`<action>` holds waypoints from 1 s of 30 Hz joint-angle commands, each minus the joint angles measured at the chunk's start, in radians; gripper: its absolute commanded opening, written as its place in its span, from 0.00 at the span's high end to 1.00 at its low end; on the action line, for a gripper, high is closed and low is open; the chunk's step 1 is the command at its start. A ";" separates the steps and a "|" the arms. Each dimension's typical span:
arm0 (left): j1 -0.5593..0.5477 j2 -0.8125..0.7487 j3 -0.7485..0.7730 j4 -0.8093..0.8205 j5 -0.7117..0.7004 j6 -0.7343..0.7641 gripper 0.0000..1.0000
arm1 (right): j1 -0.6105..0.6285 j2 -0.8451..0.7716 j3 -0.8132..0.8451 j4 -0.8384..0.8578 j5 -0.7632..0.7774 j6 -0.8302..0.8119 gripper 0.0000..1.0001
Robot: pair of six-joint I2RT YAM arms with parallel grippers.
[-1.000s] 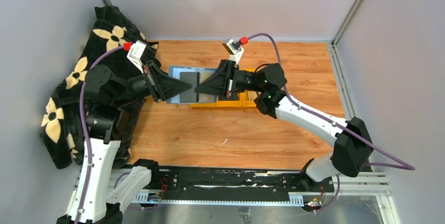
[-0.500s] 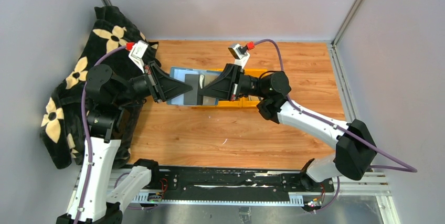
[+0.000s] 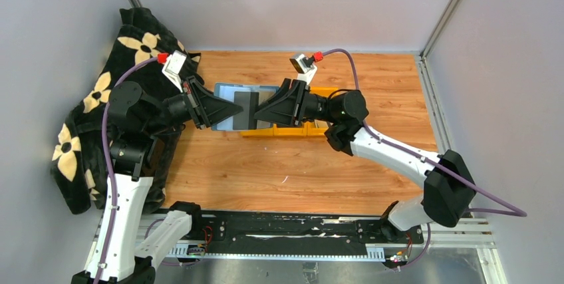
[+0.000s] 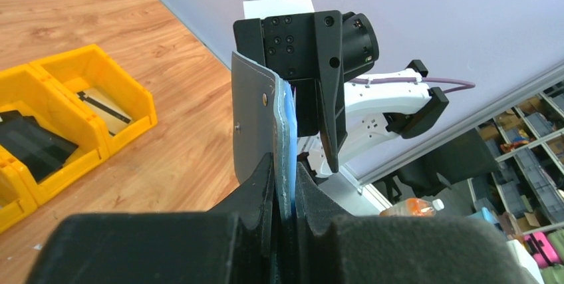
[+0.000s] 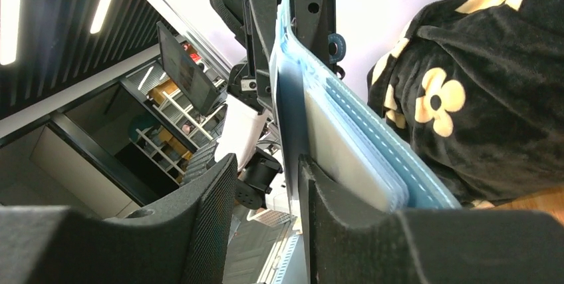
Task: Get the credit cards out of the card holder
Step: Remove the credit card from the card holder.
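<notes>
While left fingers (image 4: 256,194) pinch the card holder (image 4: 256,114), right fingers (image 5: 206,224) stand parted opposite.

a wooden table (image 3: 286,164) carried yellow bins (image 3: 286,132) near its far middle; a black flowered cloth (image 3: 143,34) lay at its left edge.
</notes>
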 commanded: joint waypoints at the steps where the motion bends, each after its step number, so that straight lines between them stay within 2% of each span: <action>1: 0.003 -0.008 0.016 -0.007 -0.008 0.018 1.00 | 0.012 0.038 0.064 0.058 -0.005 0.013 0.57; 6: 0.003 -0.006 0.016 -0.010 -0.010 0.021 1.00 | 0.017 0.064 0.109 0.050 -0.020 0.016 0.73; 9: 0.003 -0.003 0.021 -0.010 -0.009 0.022 1.00 | 0.013 0.057 0.105 0.046 -0.027 0.012 0.89; 12: 0.003 0.001 0.033 -0.011 -0.005 0.023 1.00 | -0.008 0.029 0.064 0.049 -0.022 0.010 1.00; 21: 0.002 0.007 0.064 -0.011 0.000 0.024 1.00 | -0.115 -0.079 -0.078 0.053 -0.032 0.018 1.00; 25: 0.003 0.008 0.073 -0.032 -0.003 0.047 1.00 | -0.221 -0.146 -0.142 0.034 -0.053 0.027 1.00; 30: 0.003 0.010 0.081 -0.037 -0.002 0.053 1.00 | -0.366 -0.207 -0.199 -0.072 -0.099 -0.008 1.00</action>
